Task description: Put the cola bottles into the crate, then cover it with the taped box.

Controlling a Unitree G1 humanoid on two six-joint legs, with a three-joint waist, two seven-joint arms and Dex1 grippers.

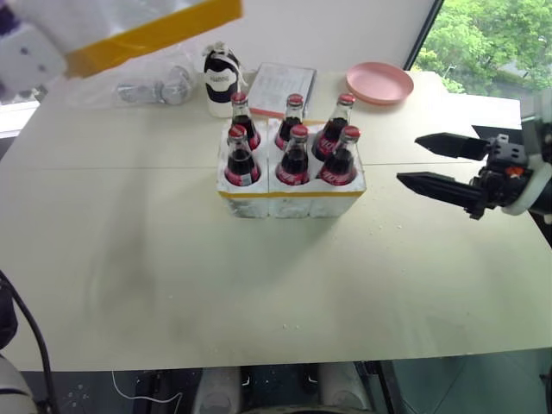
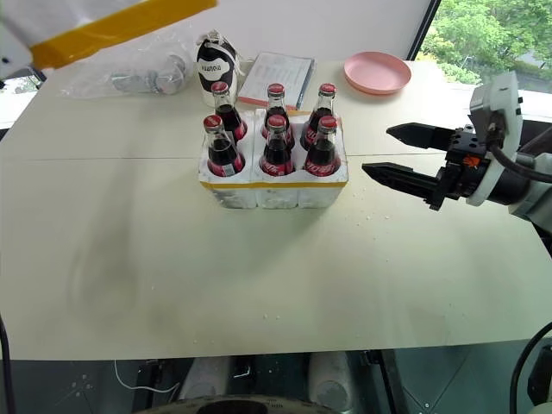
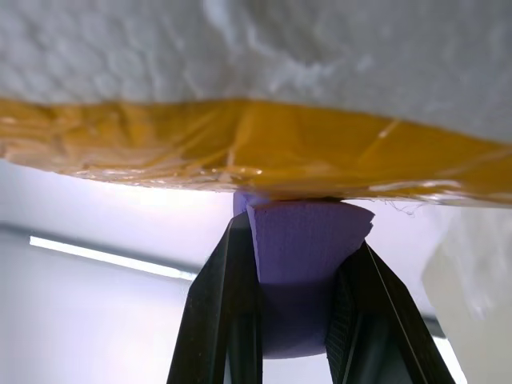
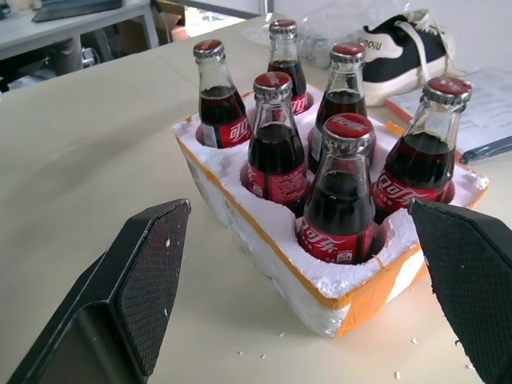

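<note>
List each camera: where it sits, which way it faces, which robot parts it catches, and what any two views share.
Left eye view: on the head, looking forward and down at the table; shows the right gripper, open.
Right eye view: same head, same scene.
Left wrist view: along the left gripper, shut on a purple block under the taped box.
Right wrist view: between the right gripper's fingers toward the crate.
Shared: head and right wrist views show six cola bottles in the crate.

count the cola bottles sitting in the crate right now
6, all upright in the crate, one per well. Back row: left, middle, right. Front row: left, middle, right. None looks hidden.
</note>
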